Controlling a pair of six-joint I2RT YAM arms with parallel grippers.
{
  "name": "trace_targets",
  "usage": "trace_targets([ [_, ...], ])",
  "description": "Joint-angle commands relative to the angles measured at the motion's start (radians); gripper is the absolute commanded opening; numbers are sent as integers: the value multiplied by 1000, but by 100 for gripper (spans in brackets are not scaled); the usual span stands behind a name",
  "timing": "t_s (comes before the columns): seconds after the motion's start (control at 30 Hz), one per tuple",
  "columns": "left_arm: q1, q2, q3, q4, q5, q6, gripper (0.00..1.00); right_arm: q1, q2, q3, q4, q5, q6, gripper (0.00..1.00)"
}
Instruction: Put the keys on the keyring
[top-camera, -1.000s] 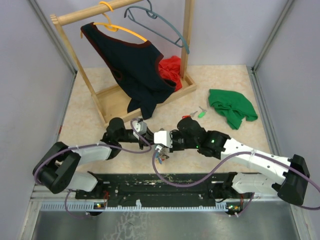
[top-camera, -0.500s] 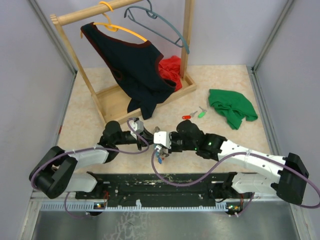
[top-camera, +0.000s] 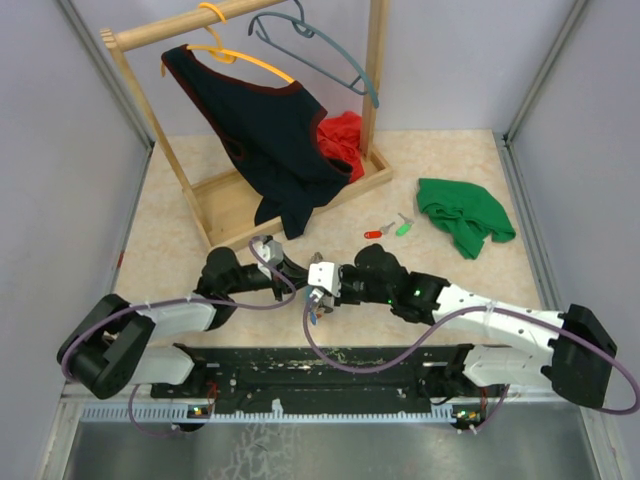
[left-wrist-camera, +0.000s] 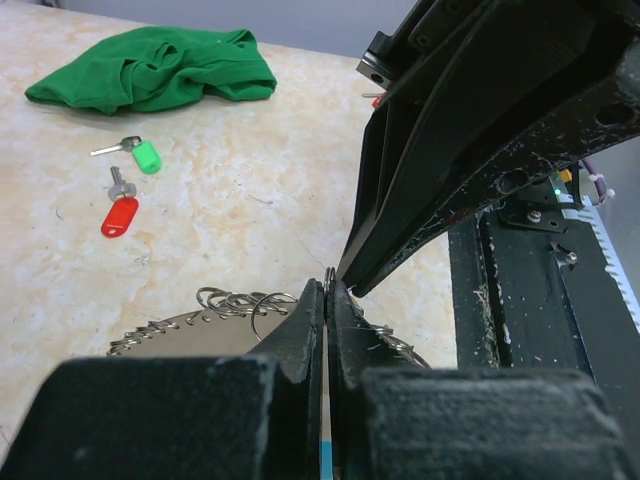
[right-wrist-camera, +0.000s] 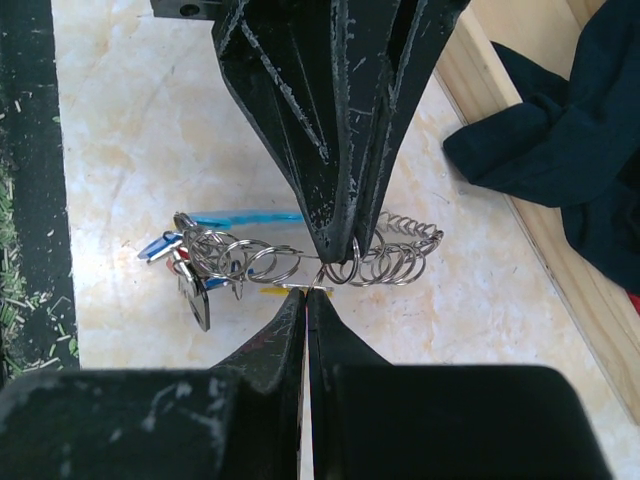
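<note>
On the beige speckled table (top-camera: 450, 160), before the wooden clothes rack (top-camera: 375, 90), the left gripper (left-wrist-camera: 327, 300) and right gripper (right-wrist-camera: 304, 305) are clamped shut, tip to tip, on the light-blue-banded, grey wire-coil keyring (right-wrist-camera: 395, 262), probably to part its coils. A red-capped key (left-wrist-camera: 119, 216) and a green-capped key (left-wrist-camera: 146, 156) are left loose beyond, the red one now clear of the right arm.

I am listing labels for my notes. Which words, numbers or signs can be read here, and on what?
No text can be read in any view.
The green key and the red key show no writing; the green cloth shows no print.
</note>
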Motion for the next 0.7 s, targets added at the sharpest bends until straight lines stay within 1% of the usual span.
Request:
trace_targets([
  [0.0, 6, -30, -11, 109, -40, -16, 2, 7, -40, -2, 31, 6, 26, 0],
  [0.1, 7, -23, -29, 122, -36, -19, 12, 7, -53, 25, 12, 22, 2, 0],
  [0.2, 8, -17, -45, 132, -23, -20, 20, 7, -45, 72, -35, 14, -29, 0],
  [0.43, 6, 8, -46, 141, 26, -7, 29, 8, -12, 147, -114, -15, -86, 0],
  [0.67, 6, 38, -21, 109, 117, 16, 35, 7, 6, 180, -172, -21, -112, 0],
])
